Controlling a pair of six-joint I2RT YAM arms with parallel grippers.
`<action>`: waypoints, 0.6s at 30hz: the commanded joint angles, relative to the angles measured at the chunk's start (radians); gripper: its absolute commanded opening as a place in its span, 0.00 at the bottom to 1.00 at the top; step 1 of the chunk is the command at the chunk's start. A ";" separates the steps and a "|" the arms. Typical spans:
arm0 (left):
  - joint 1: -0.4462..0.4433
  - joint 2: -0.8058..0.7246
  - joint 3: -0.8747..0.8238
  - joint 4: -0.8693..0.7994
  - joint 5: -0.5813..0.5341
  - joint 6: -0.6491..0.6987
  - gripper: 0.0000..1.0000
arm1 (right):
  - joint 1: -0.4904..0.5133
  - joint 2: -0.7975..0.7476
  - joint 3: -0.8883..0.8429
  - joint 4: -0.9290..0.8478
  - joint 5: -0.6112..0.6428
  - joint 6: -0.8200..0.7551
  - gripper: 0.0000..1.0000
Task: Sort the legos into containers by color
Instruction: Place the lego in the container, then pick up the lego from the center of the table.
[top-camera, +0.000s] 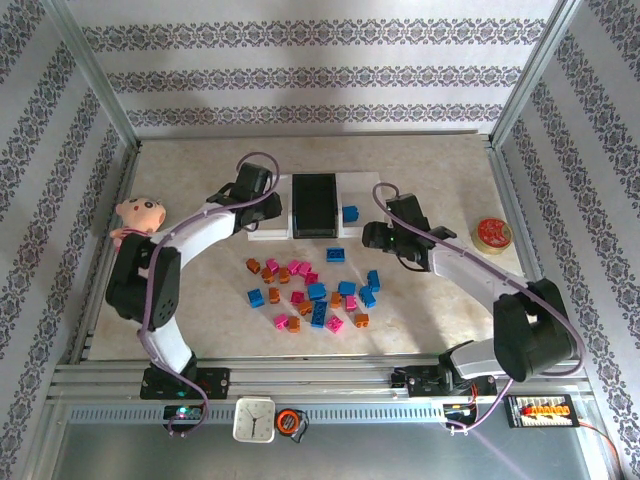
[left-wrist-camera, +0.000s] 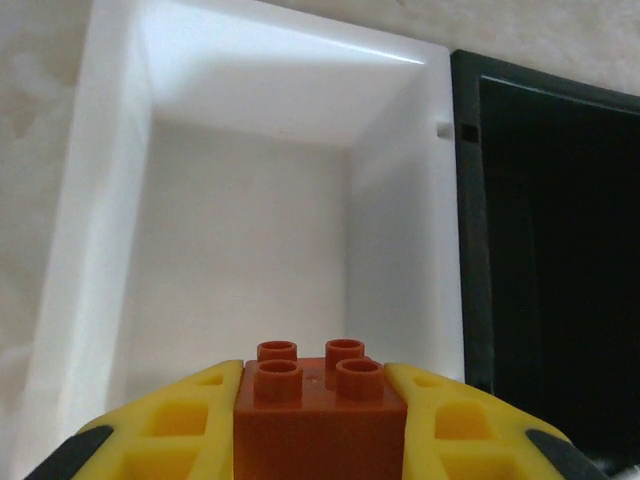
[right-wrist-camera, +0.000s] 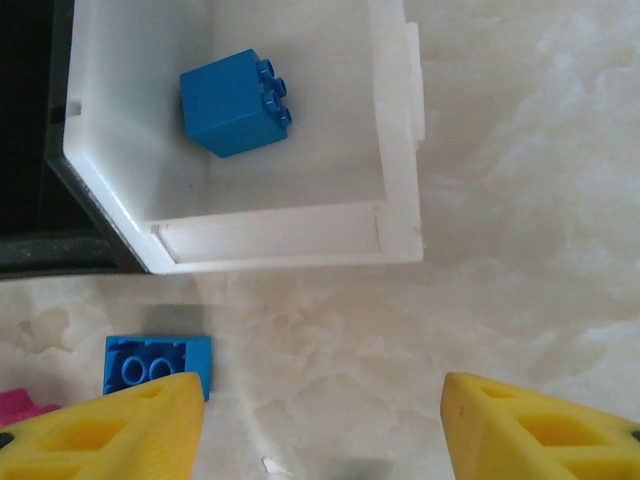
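My left gripper (left-wrist-camera: 320, 425) is shut on an orange-brown lego (left-wrist-camera: 320, 405), studs up, held over the left white tray (left-wrist-camera: 245, 250), whose floor is bare. The black middle tray (top-camera: 315, 205) sits beside it. My right gripper (right-wrist-camera: 320, 425) is open above bare table just in front of the right white tray (right-wrist-camera: 400, 130), which holds one blue lego (right-wrist-camera: 232, 100). A blue lego (right-wrist-camera: 160, 362) lies by its left finger. Several blue, pink and orange legos (top-camera: 315, 292) are scattered on the table in front of the trays.
A pink plush doll (top-camera: 138, 215) lies at the left edge. A round red tin (top-camera: 492, 233) sits at the right. The table is walled by a metal frame and patterned panels.
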 joint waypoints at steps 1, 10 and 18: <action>-0.009 0.040 0.076 -0.044 -0.029 0.034 0.34 | 0.011 -0.050 -0.035 -0.010 -0.040 -0.005 0.66; -0.008 -0.091 0.030 0.000 0.038 0.004 0.57 | 0.135 0.029 -0.014 0.020 -0.055 0.018 0.71; -0.008 -0.402 -0.247 0.070 0.076 -0.057 0.66 | 0.245 0.212 0.064 0.124 0.098 0.117 0.75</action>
